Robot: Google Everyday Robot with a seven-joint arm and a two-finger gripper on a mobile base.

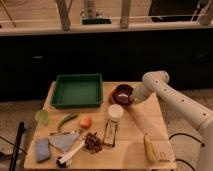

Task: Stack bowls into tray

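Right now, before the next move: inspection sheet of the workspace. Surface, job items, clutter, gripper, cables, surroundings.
Surface: wooden table, front half crowded.
Job's things: green tray at back left, nothing in it; maroon bowl on the table just right of it, not in the tray.
Clutter: white lidded cup, small green cup, green vegetable, orange fruit, banana, blue sponge, grey cloth, brown clump.
Gripper: gripper at the bowl's right rim, arm reaching in from the right; contact unclear.
Cables: dark cable on the floor right of the table.
Surroundings: dark cabinets behind; black pole at left.
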